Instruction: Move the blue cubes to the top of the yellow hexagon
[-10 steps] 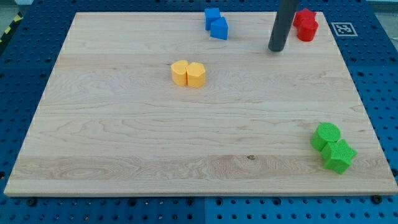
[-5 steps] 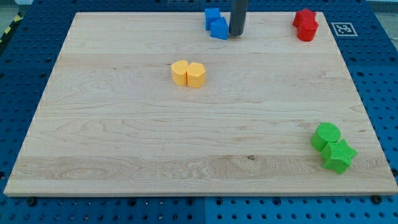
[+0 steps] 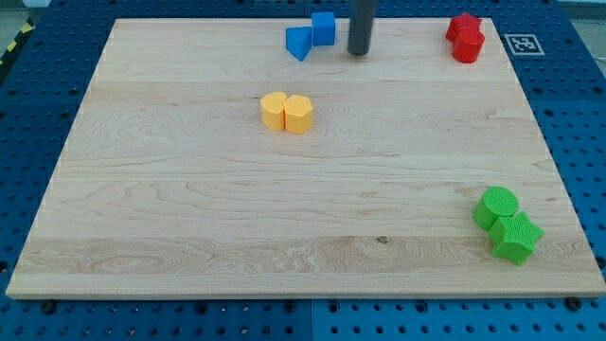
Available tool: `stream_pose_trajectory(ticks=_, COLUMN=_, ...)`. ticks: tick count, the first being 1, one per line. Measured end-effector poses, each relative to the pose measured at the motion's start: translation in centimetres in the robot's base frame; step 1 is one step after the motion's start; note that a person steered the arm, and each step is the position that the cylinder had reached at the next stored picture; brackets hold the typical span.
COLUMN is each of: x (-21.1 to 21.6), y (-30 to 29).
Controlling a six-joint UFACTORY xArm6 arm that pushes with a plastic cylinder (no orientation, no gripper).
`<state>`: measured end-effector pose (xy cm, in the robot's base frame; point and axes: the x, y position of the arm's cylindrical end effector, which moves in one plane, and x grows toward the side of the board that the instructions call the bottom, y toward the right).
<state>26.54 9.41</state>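
Note:
Two blue blocks sit near the view's top edge: a blue cube [image 3: 324,27] and a blue wedge-like block [image 3: 299,43] just left and below it, touching or nearly so. Two yellow blocks lie together below them: a yellow hexagon [image 3: 274,111] and a yellow rounded block [image 3: 298,114] on its left. My tip [image 3: 358,53] moves over the board just right of the blue cube, with a small gap between them.
Two red blocks [image 3: 465,37] sit at the view's top right corner. A green cylinder [image 3: 497,206] and a green star-like block [image 3: 517,237] sit at the bottom right. The wooden board [image 3: 189,208] ends at a blue pegboard surround.
My tip swept left from beside the red blocks to the blue blocks. The lower blue block slid left and the pair shifted; the tip is moving now.

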Motion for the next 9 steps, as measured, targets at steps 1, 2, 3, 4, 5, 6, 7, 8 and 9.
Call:
stream_pose_trajectory(ticks=1, x=-2.0, y=0.3)
stream_pose_trajectory(ticks=2, x=-4.1, y=0.3)
stream_pose_trajectory(ticks=3, x=-4.2, y=0.3)
stream_pose_trajectory(ticks=4, x=-4.3, y=-2.2)
stream_pose_trajectory(ticks=5, x=-4.3, y=-4.3)
stream_pose_trajectory(ticks=6, x=-4.3, y=-5.9)
stream_pose_trajectory(ticks=7, x=-4.3, y=-7.1)
stream_pose_trajectory(ticks=8, x=-4.3, y=-7.4)
stream_pose_trajectory(ticks=9, x=-4.3, y=-7.1)
